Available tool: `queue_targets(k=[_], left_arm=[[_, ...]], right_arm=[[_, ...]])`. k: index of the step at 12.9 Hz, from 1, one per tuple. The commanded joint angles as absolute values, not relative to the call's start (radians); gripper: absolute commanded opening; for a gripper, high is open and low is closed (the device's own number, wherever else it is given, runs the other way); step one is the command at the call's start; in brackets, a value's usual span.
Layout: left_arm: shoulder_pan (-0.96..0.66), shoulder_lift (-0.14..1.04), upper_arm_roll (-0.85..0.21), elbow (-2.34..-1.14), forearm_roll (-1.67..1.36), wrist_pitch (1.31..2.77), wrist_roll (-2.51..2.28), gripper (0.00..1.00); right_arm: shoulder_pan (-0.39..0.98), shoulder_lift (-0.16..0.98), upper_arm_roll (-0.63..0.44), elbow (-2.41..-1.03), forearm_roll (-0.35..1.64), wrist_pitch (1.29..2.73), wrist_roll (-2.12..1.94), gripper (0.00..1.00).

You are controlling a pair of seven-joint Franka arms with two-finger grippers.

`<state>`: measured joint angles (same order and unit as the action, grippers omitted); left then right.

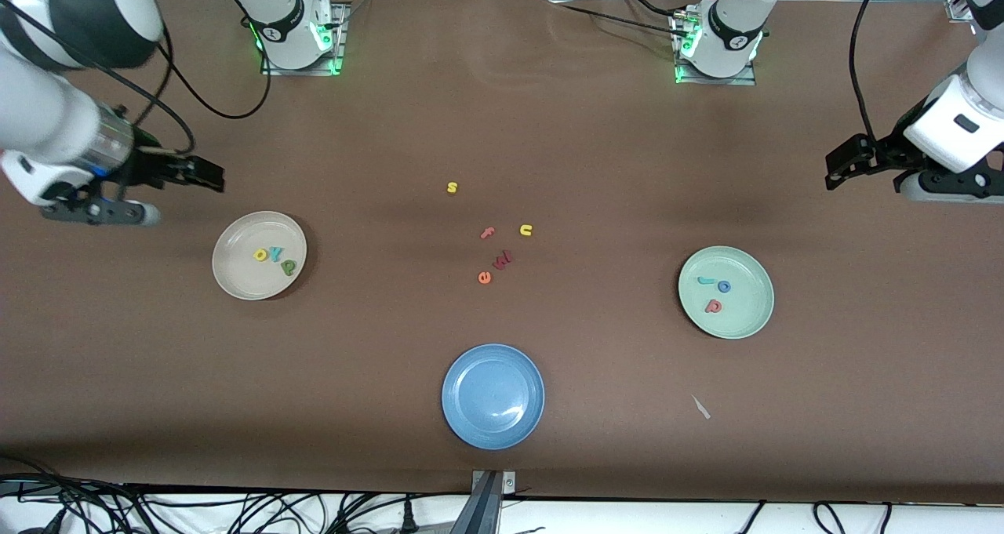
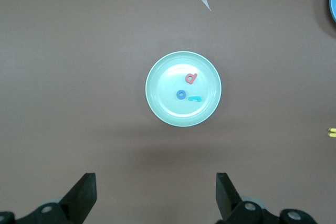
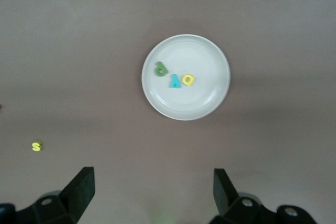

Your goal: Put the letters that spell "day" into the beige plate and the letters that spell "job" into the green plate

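White arms raised at table ends, left end effector (image 1: 838, 167) and right end effector (image 1: 205, 175) both wide, empty.

Brown felt table cover (image 1: 596, 165), plain. Cream-beige round plate (image 1: 235, 275): yellow foam a (image 1: 260, 254), teal foam y (image 1: 275, 253), green foam d (image 1: 289, 267). Mint-green round plate (image 1: 749, 314): teal j (image 1: 707, 281), blue o (image 1: 724, 286), salmon b (image 1: 713, 306). Plain blue plate (image 1: 492, 395).

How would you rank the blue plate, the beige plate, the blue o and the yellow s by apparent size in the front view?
1. Blue plate, largest, though it lies nearest the camera, so the lead is unsure.
2. Beige plate.
3. Blue o and yellow s: both tiny, too alike to rank.
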<state>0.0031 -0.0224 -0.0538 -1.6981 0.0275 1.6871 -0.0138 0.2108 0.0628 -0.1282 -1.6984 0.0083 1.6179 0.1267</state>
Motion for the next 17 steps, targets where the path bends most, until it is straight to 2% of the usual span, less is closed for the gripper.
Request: queue_targets(k=[1, 5, 17], left_arm=[[-0.002, -0.063, -0.066, -1.718, 0.057, 1.675, 0.009, 1.0], [-0.002, -0.052, -0.067, -1.7, 0.057, 1.677, 0.011, 1.0], [0.006, -0.051, -0.071, -1.697, 0.057, 1.677, 0.012, 1.0]], right_arm=[[0.172, -0.012, -0.094, -1.71, -0.054, 1.56, 0.107, 1.0], [0.13, -0.046, -0.095, -1.692, -0.04, 1.531, 0.104, 1.0], [0.118, -0.043, -0.104, -1.692, 0.008, 1.545, 0.054, 1.0]])
